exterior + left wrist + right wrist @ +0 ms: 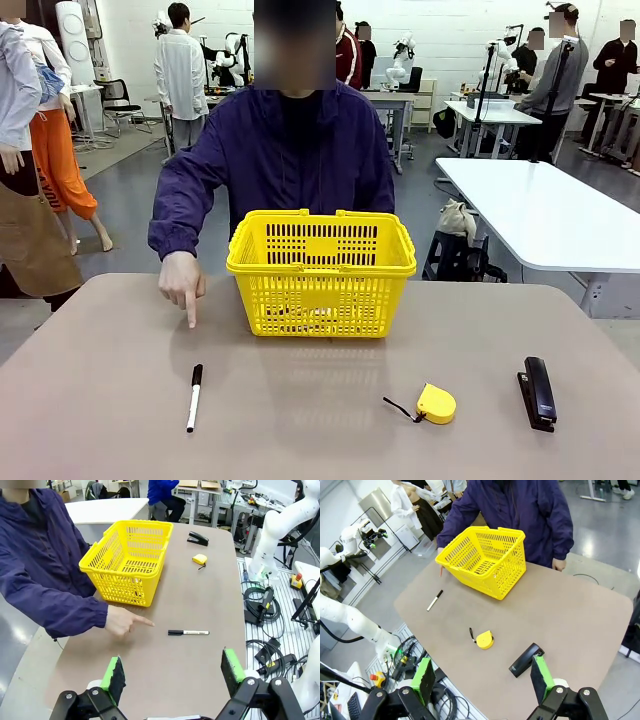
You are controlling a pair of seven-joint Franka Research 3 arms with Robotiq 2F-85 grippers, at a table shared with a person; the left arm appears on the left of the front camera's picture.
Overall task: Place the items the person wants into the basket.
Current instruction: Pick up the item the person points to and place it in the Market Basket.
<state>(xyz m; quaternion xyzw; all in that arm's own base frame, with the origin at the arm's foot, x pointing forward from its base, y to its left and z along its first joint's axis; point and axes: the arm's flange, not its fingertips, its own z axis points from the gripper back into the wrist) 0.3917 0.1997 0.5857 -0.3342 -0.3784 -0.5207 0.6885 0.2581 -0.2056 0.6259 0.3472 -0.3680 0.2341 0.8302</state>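
Observation:
A white marker with a black cap (194,397) lies on the table's near left. The person's hand (185,290) points a finger down at the table just beyond it. The yellow lattice basket (320,270) stands upright mid-table in front of the person. My left gripper (173,672) hangs open above the table edge, the marker (188,632) a short way ahead between its green pads (114,672), nothing held. High over the near right edge my right gripper (482,680) is open and empty, far from the marker (434,600) and the basket (482,560).
A round yellow tape measure (435,403) and a black stapler (537,392) lie at the near right. In the right wrist view they sit just ahead of the gripper. The person's sleeve (55,605) reaches in beside the basket's left.

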